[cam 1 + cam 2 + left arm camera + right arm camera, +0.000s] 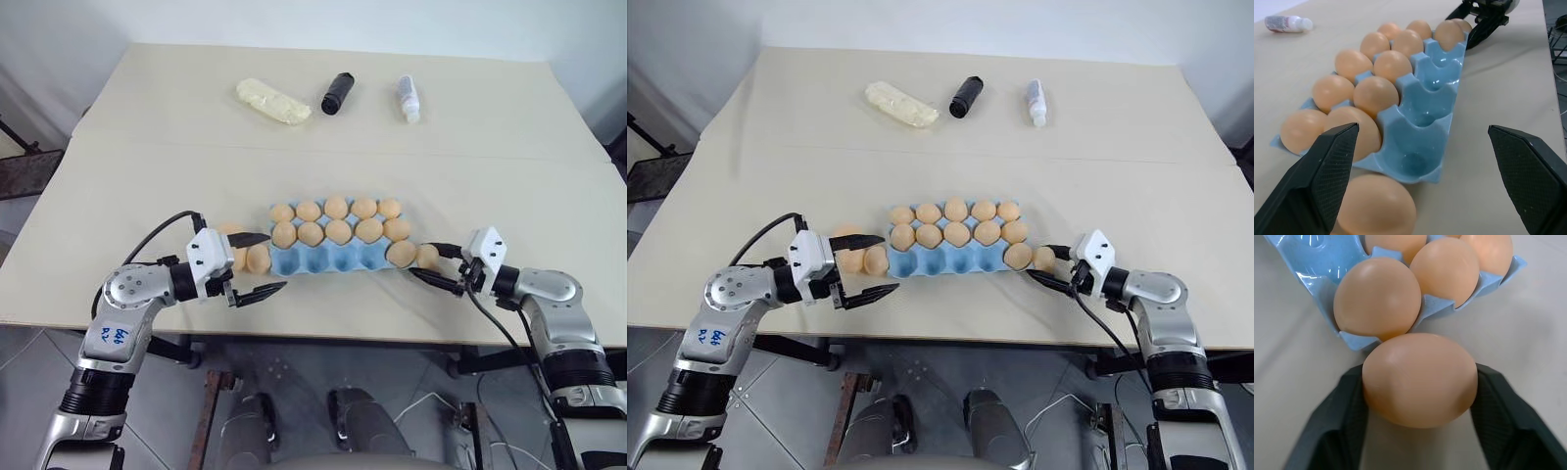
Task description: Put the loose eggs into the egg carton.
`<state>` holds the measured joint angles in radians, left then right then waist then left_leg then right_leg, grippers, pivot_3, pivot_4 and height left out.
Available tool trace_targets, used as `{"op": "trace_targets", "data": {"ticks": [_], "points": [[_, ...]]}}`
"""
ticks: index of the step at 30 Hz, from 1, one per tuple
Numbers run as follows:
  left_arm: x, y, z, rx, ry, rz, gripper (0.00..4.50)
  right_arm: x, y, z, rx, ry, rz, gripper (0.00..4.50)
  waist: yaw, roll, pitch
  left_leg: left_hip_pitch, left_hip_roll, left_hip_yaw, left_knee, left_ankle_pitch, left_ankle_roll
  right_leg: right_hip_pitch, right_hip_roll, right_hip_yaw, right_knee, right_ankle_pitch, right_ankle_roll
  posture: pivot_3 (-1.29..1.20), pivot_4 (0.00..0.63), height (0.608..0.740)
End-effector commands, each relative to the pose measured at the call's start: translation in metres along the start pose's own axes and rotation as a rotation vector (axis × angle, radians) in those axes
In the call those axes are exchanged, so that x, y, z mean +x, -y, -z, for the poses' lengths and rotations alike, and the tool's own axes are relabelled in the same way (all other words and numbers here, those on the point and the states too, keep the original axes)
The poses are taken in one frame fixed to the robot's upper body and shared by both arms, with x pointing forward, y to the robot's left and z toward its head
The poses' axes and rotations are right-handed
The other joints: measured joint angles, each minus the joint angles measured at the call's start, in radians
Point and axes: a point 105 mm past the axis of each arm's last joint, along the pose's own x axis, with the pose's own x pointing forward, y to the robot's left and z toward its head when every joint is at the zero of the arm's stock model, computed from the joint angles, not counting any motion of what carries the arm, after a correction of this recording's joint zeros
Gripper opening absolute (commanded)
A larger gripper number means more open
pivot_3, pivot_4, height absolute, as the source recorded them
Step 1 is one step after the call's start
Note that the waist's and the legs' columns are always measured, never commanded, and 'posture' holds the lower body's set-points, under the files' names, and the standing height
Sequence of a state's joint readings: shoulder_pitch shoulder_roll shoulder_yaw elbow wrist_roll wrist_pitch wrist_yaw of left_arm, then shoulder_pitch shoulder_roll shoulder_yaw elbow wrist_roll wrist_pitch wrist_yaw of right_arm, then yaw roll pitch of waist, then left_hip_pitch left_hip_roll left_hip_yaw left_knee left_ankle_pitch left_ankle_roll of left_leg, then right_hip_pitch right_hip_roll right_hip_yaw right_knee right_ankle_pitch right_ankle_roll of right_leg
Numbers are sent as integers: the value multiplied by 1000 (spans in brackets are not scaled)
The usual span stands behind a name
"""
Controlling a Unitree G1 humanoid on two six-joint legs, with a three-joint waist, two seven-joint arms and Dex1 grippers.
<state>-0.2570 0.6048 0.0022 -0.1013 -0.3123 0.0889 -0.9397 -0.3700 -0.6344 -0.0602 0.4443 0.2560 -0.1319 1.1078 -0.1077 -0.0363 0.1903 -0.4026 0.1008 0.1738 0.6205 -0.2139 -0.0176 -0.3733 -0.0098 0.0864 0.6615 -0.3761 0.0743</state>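
The egg carton (333, 250) lies across the near middle of the surface (147, 176), its long side toward the robot. The two far rows are full and the nearest row holds a single egg in its right-end cup, so four near cups stand empty, which is why both arms work from the near side.

Loose eggs remain at both ends. One egg (1419, 379) lies on the surface just beside the carton's right end, and the right pincer (443, 265) is closed on it, a finger pressed to each flank, so it can be lifted. It does not yet look raised; it sits touching the carton's edge.

At the left end three more loose eggs (247, 257) lie close together, one of them near the carton wall. The left pincer (257, 264) stands wide, one finger over the nearest of these eggs, the other out over bare surface in front of the carton, holding nothing. It seems posed to take that egg next.

Well apart, at the far edge, lie a pale lumpy oblong (272, 101), a black cylinder (337, 93) and a small bottle (409, 98), none of them involved.
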Motion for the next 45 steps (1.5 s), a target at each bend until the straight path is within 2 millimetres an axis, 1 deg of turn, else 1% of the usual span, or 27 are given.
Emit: {"op": "trace_targets", "data": {"ticks": [1, 4, 6, 8, 9, 11, 13, 16, 18, 20, 22, 23, 25, 26, 29, 30, 36, 39, 41, 45], "points": [[-4, -3, -8, 29, 17, -23, 4500, -15, 5, -7, -35, 12, 39, 2283, 1, 0, 0, 0, 0, 0, 0, 0, 0, 0, 0, 0, 0, 0, 0, 0, 150, 740], [-4, -5, -7, 26, 15, -33, 4500, -33, 4, -13, -44, -2, 50, 2283, 9, 0, 0, 0, 0, -1, 0, 0, 0, 0, 0, 0, 0, 0, 0, 0, 150, 740], [-6, -7, -5, 22, 10, -43, 4500, -41, 0, -23, -45, 3, 38, 2283, 14, 0, 0, 0, 0, -1, 0, 0, 0, 0, 0, 0, 0, 0, 0, 0, 150, 740], [-8, -8, -3, 17, 6, -52, 4500, -42, -6, -35, -46, 20, 17, 2283, 13, 0, 0, 0, 0, -1, 0, 0, 0, 0, 0, 0, 0, 0, 0, 0, 150, 740], [-9, -10, -2, 15, 2, -57, 4500, -39, -9, -44, -50, 42, 6, 2283, 11, 0, 0, 0, 0, 0, 0, 0, 0, 0, 0, 0, 0, 0, 0, 0, 150, 740], [-13, -14, 1, 10, -5, -77, 4500, -28, -16, -63, -62, 96, -21, 2283, 6, 0, 0, 0, 1, 0, 0, 0, -1, 0, 1, 0, 1, 1, -1, 0, 150, 740], [-16, -18, 4, 0, -12, -101, 4500, -9, -26, -79, -74, 153, -57, 2283, 1, 0, 0, 0, 1, -1, 0, 0, -1, 0, 1, -1, 2, 1, -2, 0, 150, 740], [-19, -20, 9, -9, -23, -114, 4500, 16, -37, -92, -95, 201, -90, 2283, -2, 0, 0, 0, 2, -1, 0, 0, -2, -1, 1, -2, 2, 2, -3, 0, 150, 740], [-20, -20, 11, -10, -30, -113, 4500, 27, -41, -93, -101, 202, -108, 2283, 1, 0, 0, -1, 1, -1, 0, 1, -1, -1, 0, -2, 1, 2, -3, 0, 150, 740], [-22, -21, 12, -8, -37, -116, 4500, 39, -44, -89, -101, 196, -124, 2283, 8, 0, 0, -2, 1, -1, -1, 0, -1, -2, 0, -2, 0, 2, -2, 0, 150, 740], [-25, -23, 12, -4, -41, -123, 4500, 46, -43, -85, -106, 183, -123, 2283, 12, 0, 0, -2, 1, 0, -1, 0, 0, -2, 0, -2, -1, 1, -2, 0, 150, 740], [-26, -24, 11, -1, -42, -129, 4500, 49, -39, -83, -108, 180, -101, 2283, 14, 0, 0, -2, 1, 0, -1, -1, -1, -2, 0, -2, -2, 1, -2, 0, 150, 740], [-27, -25, 11, 1, -42, -136, 4500, 52, -35, -80, -102, 182, -86, 3021, 19, 0, 0, -3, 1, 0, -1, -1, -1, -3, 0, -2, -2, 1, -2, 0, 150, 740], [-28, -25, 11, 2, -43, -138, 4500, 53, -35, -79, -102, 184, -87, 3319, 21, 0, 0, -3, 1, 1, -1, -1, -1, -3, 0, -2, -2, 1, -2, 0, 150, 740], [-31, -23, 11, 2, -48, -144, 4500, 46, -36, -78, -104, 189, -99, 4381, 22, 0, 0, -2, 1, 1, -1, -1, -1, -3, 0, -2, -2, 1, -2, 0, 150, 740], [-34, -24, 11, 2, -52, -151, 4500, 42, -36, -78, -105, 187, -101, 4472, 22, 0, 0, -2, 1, 1, -1, -1, -1, -3, 0, -2, -2, 1, -2, 0, 150, 740], [-54, -30, 12, -6, -66, -220, 4500, 10, -43, -80, -102, 188, -143, 4472, 24, 0, 0, -2, 1, 0, -2, -1, -1, -3, 0, -2, -2, 1, -2, 0, 150, 740], [-77, -35, 20, -52, -101, -282, 4500, -8, -50, -82, -114, 174, -175, 4472, 22, 0, 0, -2, 1, 0, -2, -2, 0, -2, 0, -2, -2, 1, -2, 0, 150, 740], [-88, -35, 25, -80, -119, -304, 4500, -15, -55, -84, -110, 170, -191, 4472, 20, 0, 0, -2, 1, 0, -4, -2, -1, -2, 0, -1, -2, 0, -3, 0, 150, 740], [-96, -30, 32, -94, -152, -308, 4500, -21, -59, -82, -103, 165, -182, 4472, 22, 0, 0, -1, 2, -1, -5, -3, 0, -2, 0, -2, -2, 0, -3, 0, 150, 740]]}}
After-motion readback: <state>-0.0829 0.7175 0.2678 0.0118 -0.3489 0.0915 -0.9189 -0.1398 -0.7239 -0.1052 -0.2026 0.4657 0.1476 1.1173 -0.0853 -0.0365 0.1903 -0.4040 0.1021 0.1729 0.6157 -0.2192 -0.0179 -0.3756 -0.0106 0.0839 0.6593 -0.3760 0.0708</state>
